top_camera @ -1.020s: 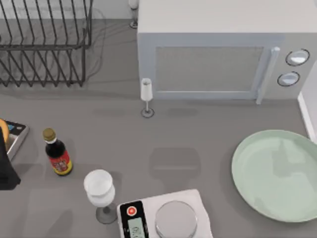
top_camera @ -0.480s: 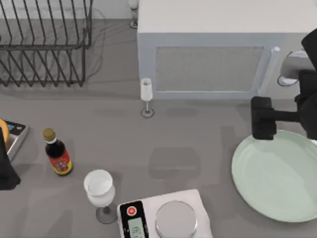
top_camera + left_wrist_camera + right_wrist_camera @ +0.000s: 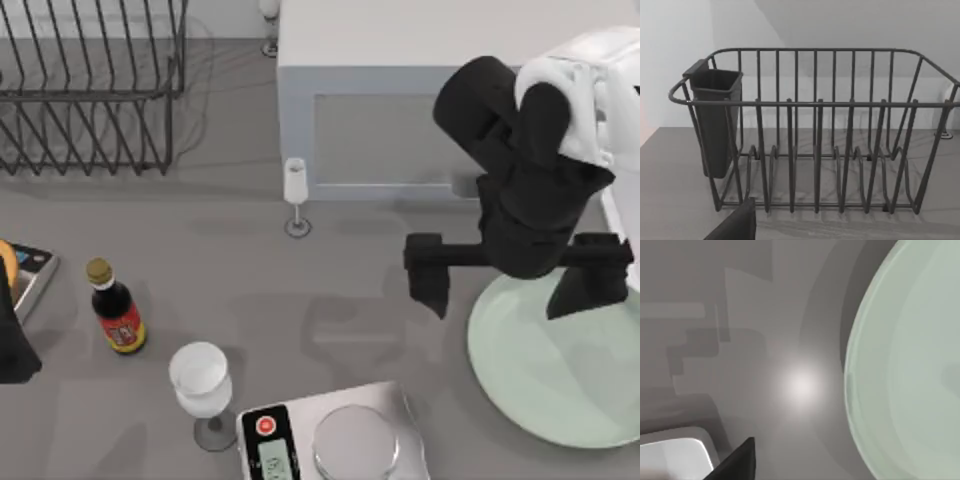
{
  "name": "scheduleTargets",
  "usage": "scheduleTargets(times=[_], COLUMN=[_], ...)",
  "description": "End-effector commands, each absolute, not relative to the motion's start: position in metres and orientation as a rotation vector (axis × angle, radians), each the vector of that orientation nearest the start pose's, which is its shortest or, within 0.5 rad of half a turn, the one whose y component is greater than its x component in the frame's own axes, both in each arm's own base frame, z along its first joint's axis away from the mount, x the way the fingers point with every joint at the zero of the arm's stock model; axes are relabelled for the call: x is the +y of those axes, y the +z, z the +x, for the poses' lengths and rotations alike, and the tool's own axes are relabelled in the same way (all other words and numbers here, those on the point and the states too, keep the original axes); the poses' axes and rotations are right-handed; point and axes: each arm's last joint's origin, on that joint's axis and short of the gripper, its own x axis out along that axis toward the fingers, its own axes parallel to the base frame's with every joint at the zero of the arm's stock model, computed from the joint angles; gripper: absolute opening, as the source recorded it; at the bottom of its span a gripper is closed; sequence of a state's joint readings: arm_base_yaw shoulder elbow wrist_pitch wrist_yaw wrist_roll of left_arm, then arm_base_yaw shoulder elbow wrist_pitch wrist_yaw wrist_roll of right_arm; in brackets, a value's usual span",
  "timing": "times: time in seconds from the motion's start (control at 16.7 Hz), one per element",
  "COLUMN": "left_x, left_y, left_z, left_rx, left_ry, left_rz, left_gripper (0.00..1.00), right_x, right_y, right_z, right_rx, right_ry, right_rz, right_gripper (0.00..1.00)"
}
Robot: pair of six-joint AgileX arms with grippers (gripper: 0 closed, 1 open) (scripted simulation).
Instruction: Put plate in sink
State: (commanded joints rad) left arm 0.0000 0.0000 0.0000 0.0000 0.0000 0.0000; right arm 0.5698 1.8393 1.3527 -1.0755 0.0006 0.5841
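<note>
Plate lies untouched on the worktop; right gripper hovers spread above its left rim, so grasp and sink transfer remain.

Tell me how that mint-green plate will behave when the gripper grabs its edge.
The plate looks rigid, so it likely won't flex. It is wide and shallow-rimmed, so held by one edge it will probably droop or slip. Its surface looks smooth, so grip may be poor. The right gripper hangs open over its rim.
</note>
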Motion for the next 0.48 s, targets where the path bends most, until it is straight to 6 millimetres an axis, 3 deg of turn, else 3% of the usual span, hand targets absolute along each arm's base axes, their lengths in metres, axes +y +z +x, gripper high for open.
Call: scheduleTargets(times=[0.36, 0.48], left_x=[-0.001, -0.001], left_y=[0.16, 0.16], left_z=[0.106, 0.106], left_rx=[0.0, 0.0], left_ry=[0.0, 0.0], left_rz=[0.0, 0.0], left_gripper=[1.0, 1.0], right_x=[0.187, 0.188], right_y=[0.192, 0.18], right_z=[0.287, 0.288], right_rx=[1.57, 1.573], right_ry=[-0.01, -0.011], right_rz=[0.012, 0.009], right_gripper=[1.0, 1.0])
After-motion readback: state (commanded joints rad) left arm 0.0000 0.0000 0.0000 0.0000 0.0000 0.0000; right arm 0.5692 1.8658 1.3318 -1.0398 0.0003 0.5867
